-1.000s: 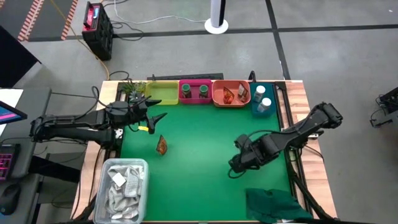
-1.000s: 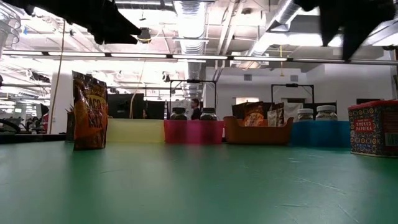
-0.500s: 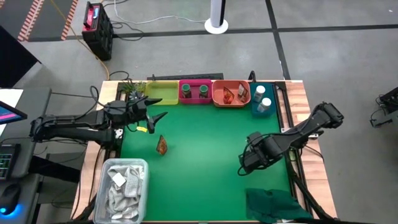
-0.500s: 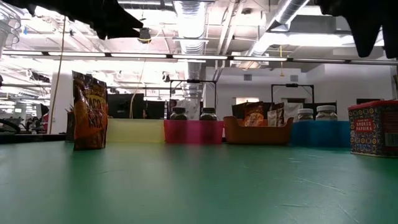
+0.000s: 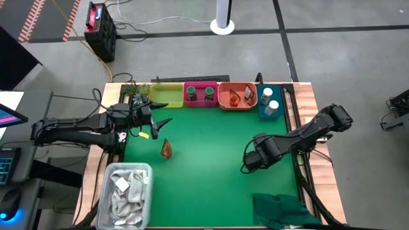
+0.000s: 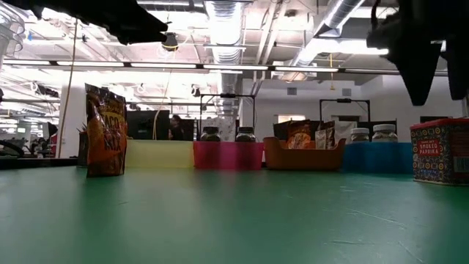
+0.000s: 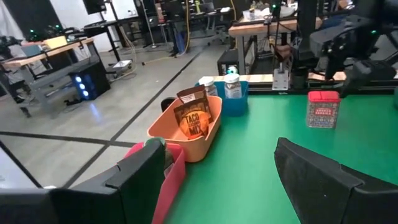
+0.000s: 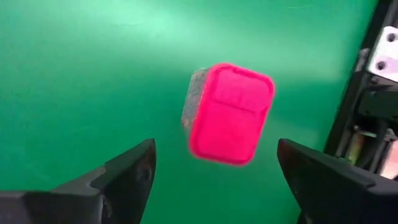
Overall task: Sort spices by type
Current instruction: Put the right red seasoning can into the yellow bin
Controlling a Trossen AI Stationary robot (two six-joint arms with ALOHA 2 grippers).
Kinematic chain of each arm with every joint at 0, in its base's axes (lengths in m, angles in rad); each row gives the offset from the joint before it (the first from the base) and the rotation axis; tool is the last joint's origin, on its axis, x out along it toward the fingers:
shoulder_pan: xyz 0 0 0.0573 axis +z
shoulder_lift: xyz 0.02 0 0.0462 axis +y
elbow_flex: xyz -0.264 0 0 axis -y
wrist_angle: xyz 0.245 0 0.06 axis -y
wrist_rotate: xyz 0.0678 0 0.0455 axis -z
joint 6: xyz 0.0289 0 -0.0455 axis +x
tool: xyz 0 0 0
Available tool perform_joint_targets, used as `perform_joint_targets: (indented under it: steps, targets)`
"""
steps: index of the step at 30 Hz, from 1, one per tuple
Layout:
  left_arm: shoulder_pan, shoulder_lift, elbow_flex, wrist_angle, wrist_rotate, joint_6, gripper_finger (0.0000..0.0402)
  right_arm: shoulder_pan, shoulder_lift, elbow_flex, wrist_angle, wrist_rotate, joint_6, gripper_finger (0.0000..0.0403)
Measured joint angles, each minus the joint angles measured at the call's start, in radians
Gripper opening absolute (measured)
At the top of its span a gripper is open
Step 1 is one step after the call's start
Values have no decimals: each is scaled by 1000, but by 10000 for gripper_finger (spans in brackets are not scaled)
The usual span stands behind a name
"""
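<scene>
One pink box (image 8: 230, 112) with a red lid stands on the green mat near the table's right edge; it also shows in the low view (image 6: 440, 150). My right gripper (image 8: 214, 186) hovers open above it, fingers on either side, not touching. In the high view the right gripper (image 5: 251, 160) hides the box. An orange-brown packet (image 5: 166, 149) stands upright on the mat at left. My left gripper (image 5: 161, 119) is open above the mat, just beyond that packet. Two dark green jars (image 5: 200, 93) sit in the pink tray, two white-capped jars (image 5: 270, 100) in the teal tray and two packets (image 7: 194, 115) in the orange tray.
Four trays line the far edge: yellow (image 5: 167, 96), pink (image 5: 200, 102), orange (image 5: 237, 104), teal (image 5: 264, 114). A clear tub of grey-white knitted cloths sits at the near left corner and a dark green cloth (image 5: 284, 209) at the near right. The mat's middle is bare.
My right gripper has shifted slightly toward the table's right and far side and has come down closer to the pink box, staying open. The box and the packet have not moved.
</scene>
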Motion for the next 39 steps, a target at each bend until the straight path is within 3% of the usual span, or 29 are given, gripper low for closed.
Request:
perform_joint_targets:
  steps: [16, 21, 27, 34, 39]
  targets:
    - [0, 0, 0, -3, -1, 15, 290, -86, -8, -201, 192, -90, -57, 368]
    - [0, 0, 0, -3, -2, 15, 290, -148, -8, -251, 296, -94, -144, 328]
    - [0, 0, 0, -2, -3, 14, 290, -246, -8, -270, 331, -133, -309, 231]
    - [0, 0, 0, -16, -57, 26, 290, -368, -7, -219, 392, -121, -547, 227]
    - [0, -8, 0, -73, -181, 38, 290, -463, 12, -175, 491, -101, -731, 227]
